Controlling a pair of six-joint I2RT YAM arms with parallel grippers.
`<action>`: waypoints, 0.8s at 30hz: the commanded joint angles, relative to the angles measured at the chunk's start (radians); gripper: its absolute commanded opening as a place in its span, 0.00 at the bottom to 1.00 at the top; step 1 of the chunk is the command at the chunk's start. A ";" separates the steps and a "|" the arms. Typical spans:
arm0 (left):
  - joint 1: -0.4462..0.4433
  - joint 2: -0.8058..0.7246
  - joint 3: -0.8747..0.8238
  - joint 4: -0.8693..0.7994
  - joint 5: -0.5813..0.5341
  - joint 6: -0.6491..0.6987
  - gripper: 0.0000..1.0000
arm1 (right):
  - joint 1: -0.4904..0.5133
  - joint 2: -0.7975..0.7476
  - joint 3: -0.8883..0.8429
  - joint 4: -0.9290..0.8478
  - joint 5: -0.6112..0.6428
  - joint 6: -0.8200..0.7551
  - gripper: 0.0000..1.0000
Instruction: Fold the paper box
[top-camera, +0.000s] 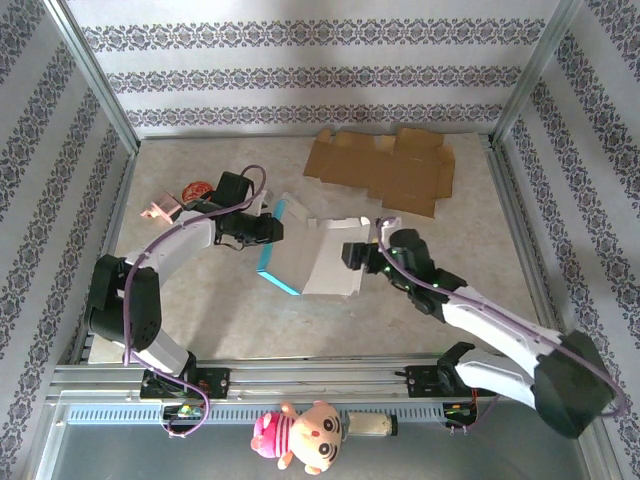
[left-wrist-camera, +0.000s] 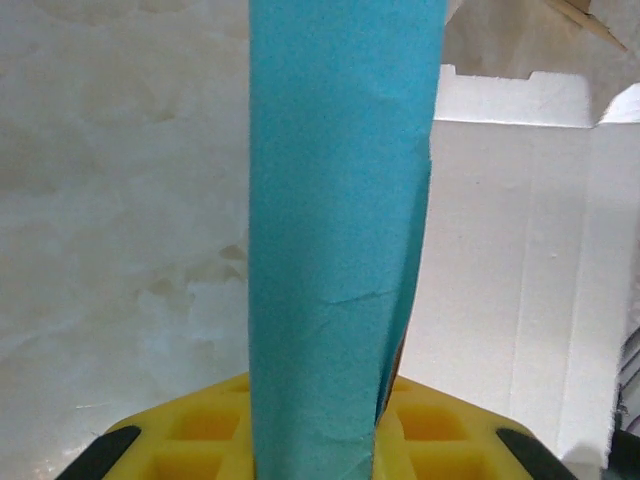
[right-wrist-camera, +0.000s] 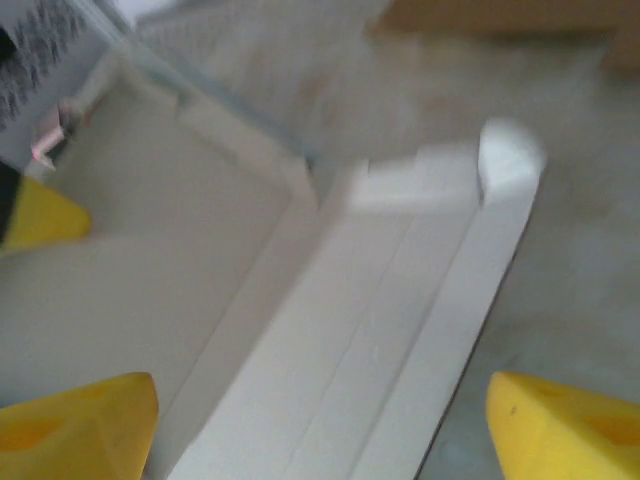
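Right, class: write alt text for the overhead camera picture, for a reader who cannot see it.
A half-folded white paper box lies on a table, worked from both sides: the left gripper pinches its raised blue flap, the right gripper stands open at its white side. A flat brown cardboard sheet lies farther back.

The paper box (top-camera: 325, 262) lies between my left gripper (top-camera: 275, 228) and right gripper (top-camera: 352, 253), one flap within my left jaws, flat cardboard (top-camera: 385, 165) beyond, seemingly apart.
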 joint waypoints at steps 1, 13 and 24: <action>-0.020 0.022 0.040 -0.069 -0.017 0.059 0.18 | -0.066 0.016 0.024 0.048 -0.122 -0.267 0.87; -0.064 0.067 0.106 -0.147 -0.070 0.107 0.18 | -0.049 0.588 0.460 0.044 -0.480 -0.614 0.54; -0.067 0.081 0.126 -0.180 -0.099 0.126 0.18 | -0.012 0.837 0.624 0.072 -0.347 -0.631 0.26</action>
